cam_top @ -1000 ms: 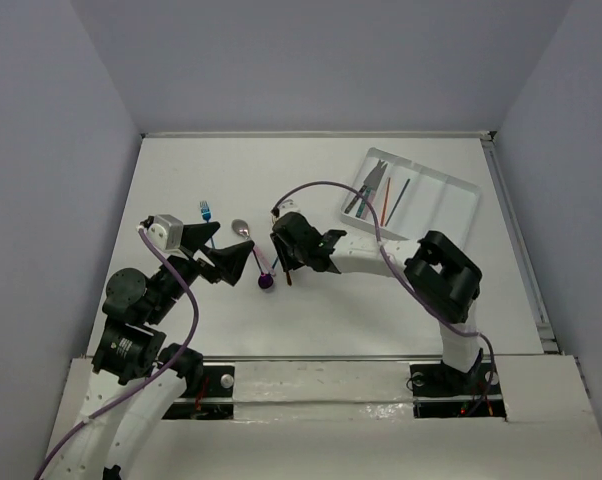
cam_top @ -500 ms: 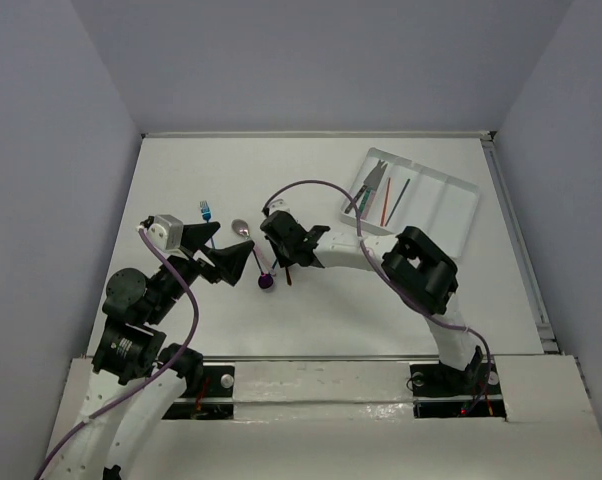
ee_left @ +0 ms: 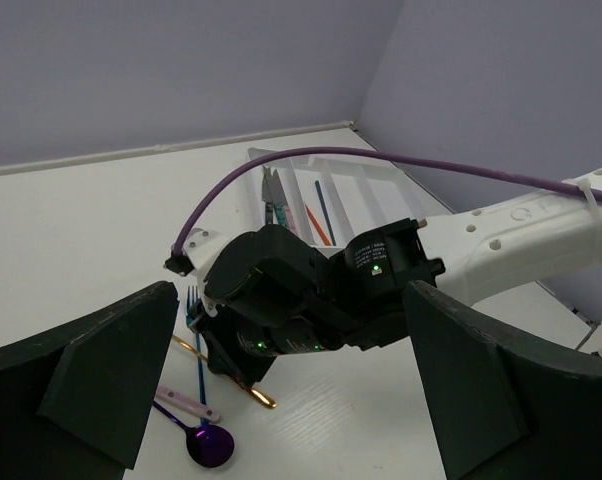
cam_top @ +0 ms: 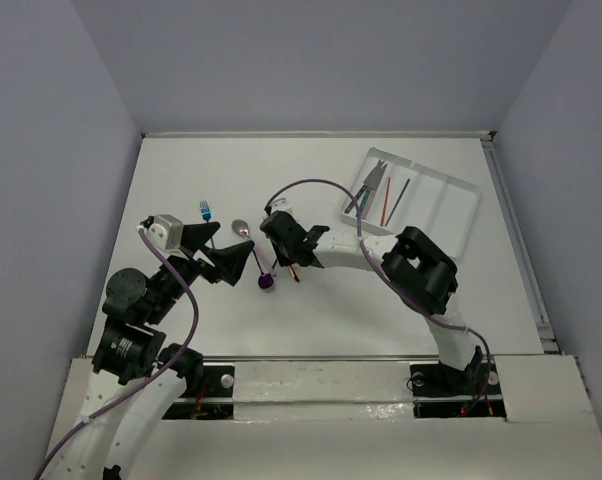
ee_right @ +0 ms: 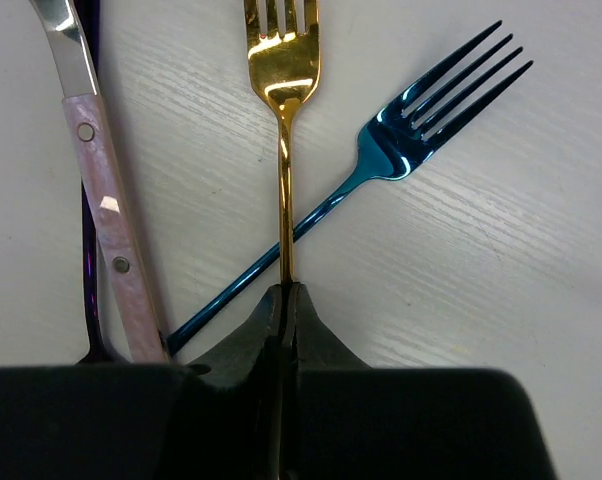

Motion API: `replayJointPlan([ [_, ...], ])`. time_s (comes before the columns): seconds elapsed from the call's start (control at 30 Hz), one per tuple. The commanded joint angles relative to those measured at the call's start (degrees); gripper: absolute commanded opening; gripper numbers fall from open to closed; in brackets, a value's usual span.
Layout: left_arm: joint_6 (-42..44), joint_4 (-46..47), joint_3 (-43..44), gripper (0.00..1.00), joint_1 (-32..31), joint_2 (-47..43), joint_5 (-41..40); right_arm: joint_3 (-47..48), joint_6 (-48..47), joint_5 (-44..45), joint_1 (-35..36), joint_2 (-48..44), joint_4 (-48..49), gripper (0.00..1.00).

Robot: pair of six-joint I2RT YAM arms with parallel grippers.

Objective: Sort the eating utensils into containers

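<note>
While a few utensils [cam_top: 388, 203] lie in the tray [cam_top: 449, 205] at two o'clock, the gold fork [ee_right: 283, 60] is clamped mid-table by the right gripper [ee_right: 284, 300]; blue fork [ee_right: 421, 130], purple spoon [cam_top: 267, 282] and pink-handled spoon [ee_right: 106, 210] are left, left gripper [cam_top: 226, 250] held wide.

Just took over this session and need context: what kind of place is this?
Probably a lab test cell, not a kitchen: a white table boxed in by plain grey wall panels, with a divided plastic tray and loose cutlery such as a gold fork.
</note>
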Motion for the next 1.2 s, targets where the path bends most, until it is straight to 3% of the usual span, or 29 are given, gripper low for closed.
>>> replayJointPlan([
  [0.0,0.2,1.9,0.4,0.99,0.0,-0.1,0.6,1.1,2.7,3.8,0.2,-5.2,2.7,0.00],
  [0.17,0.2,1.8,0.3,0.99,0.0,-0.4,0.5,-1.5,4.5,7.0,-0.3,-10.6,6.8,0.00],
  [0.33,0.2,1.8,0.4,0.99,0.0,-1.0,0.4,-10.7,6.9,6.9,-5.9,-21.7,9.9,0.00],
  [0.67,0.2,1.7,0.4,0.99,-1.1,-1.7,0.3,-28.6,8.3,3.6,-31.4,-38.5,14.4,0.00],
  [0.93,0.2,1.4,0.4,0.99,-1.1,-1.9,-0.1,-29.1,6.9,0.2,-45.6,-34.2,16.9,0.00],
  [1.17,0.3,1.3,0.4,0.99,-1.1,-1.9,-0.3,-21.1,4.3,-0.6,-48.4,-25.5,13.8,0.00],
])
